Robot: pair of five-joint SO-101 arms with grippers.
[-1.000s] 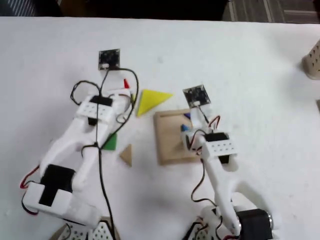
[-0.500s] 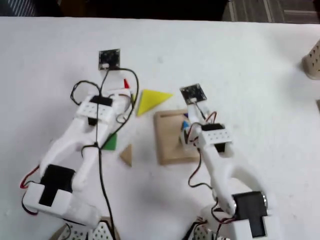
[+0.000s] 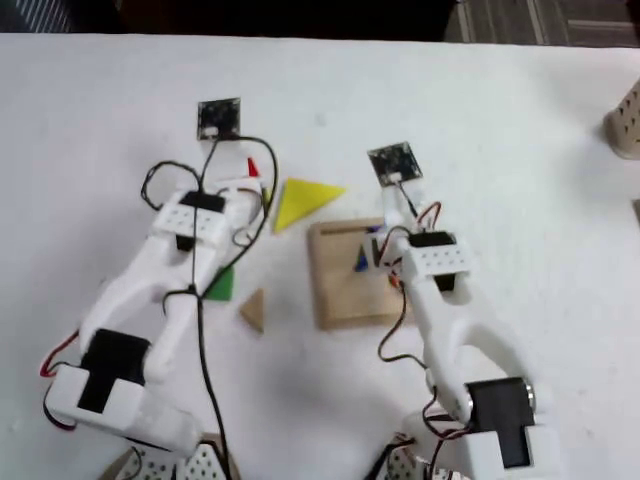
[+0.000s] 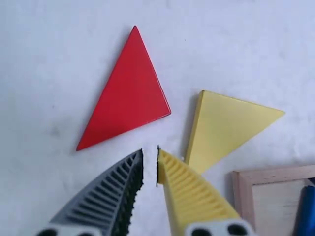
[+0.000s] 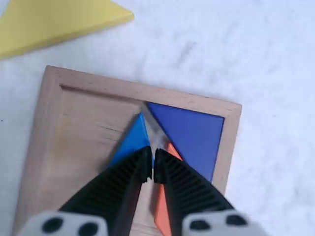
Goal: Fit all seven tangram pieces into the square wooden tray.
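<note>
The square wooden tray (image 3: 335,300) lies at mid-table. In the right wrist view the tray (image 5: 49,128) holds a dark blue triangle (image 5: 189,132), a light blue triangle (image 5: 129,141) and an orange piece (image 5: 161,194). My right gripper (image 5: 151,166) hangs shut just above them, with nothing held. The right arm (image 3: 435,262) covers part of the tray. My left gripper (image 4: 150,164) is shut and empty, between the red triangle (image 4: 125,93) and the yellow triangle (image 4: 221,128). A green piece (image 3: 220,284) and a wood-coloured triangle (image 3: 254,310) lie on the table left of the tray.
The left arm (image 3: 190,220) and its cables stretch over the table's left part, partly covering the green piece. A pale perforated object (image 3: 625,125) stands at the right edge. The table's far edge runs along the back.
The right arm has swung forward over the tray, its wrist now farther toward the back, and a blue piece shows in the tray. The left arm has not moved.
</note>
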